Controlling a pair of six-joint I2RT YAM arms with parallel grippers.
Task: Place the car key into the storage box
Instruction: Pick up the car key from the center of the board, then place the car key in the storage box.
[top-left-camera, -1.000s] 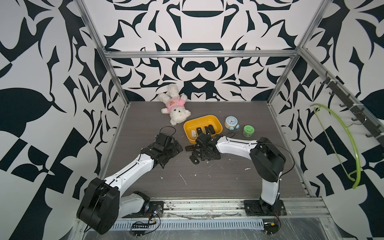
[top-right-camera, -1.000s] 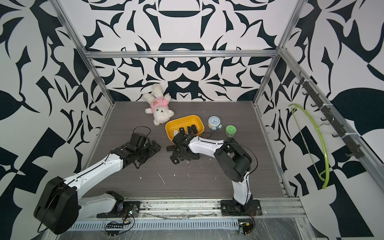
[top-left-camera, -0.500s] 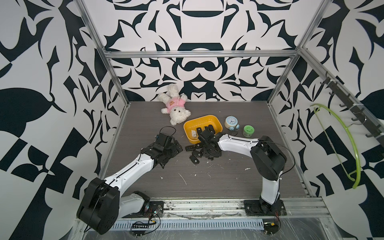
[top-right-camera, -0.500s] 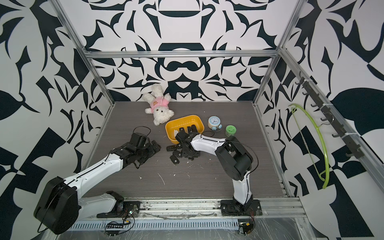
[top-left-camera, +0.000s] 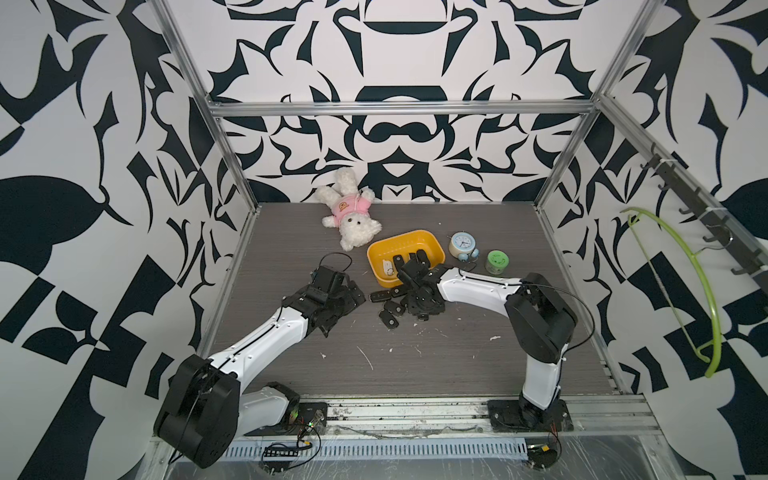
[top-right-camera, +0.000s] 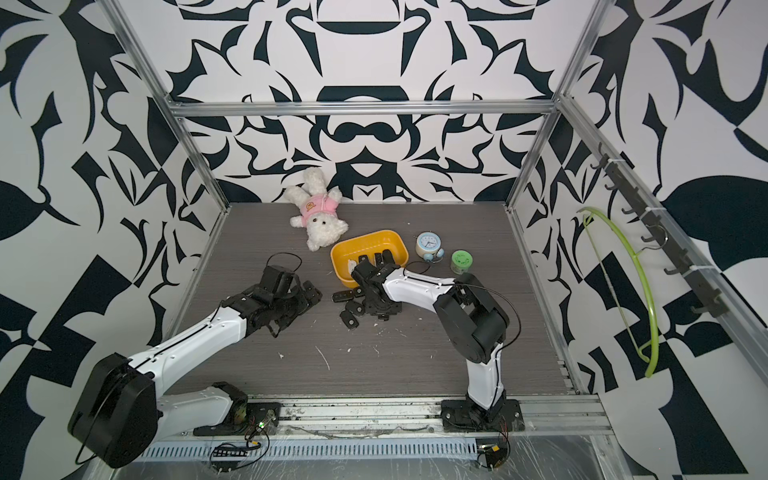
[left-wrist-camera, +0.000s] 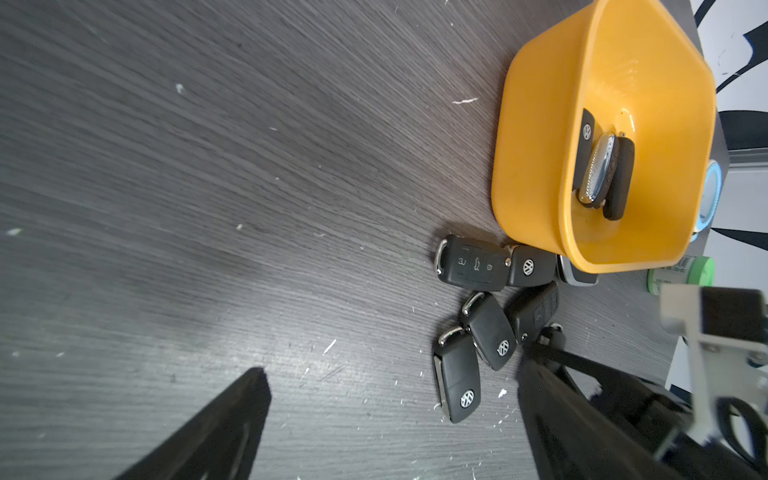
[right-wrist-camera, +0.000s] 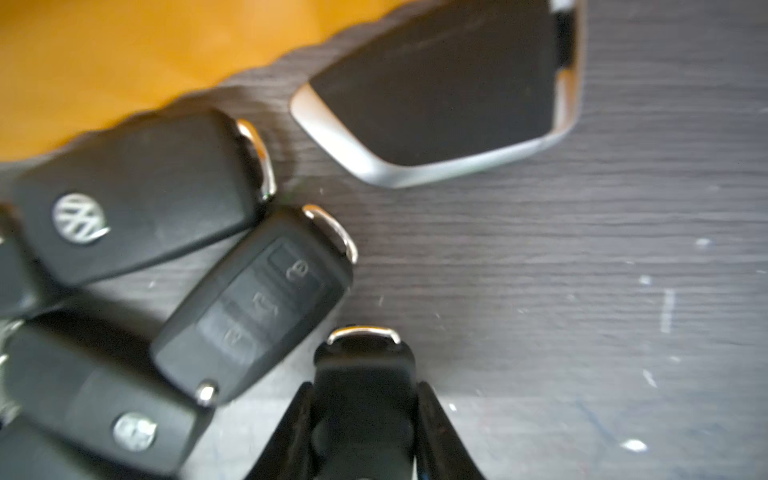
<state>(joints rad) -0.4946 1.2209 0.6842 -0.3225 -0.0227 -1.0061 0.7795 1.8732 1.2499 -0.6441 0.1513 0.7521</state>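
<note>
Right wrist view — right claw clamps a car key; left claw gapes wide, empty.

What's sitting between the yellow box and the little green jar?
The round blue alarm clock stands between the storage box and the green jar. Both top views show it.

Black-and-white abstract-patterned wall panels on three sides, framed by silver aluminium bars. Dark grey wood-grain tabletop, white-flecked. Black metal hook rail above its right edge.
</note>
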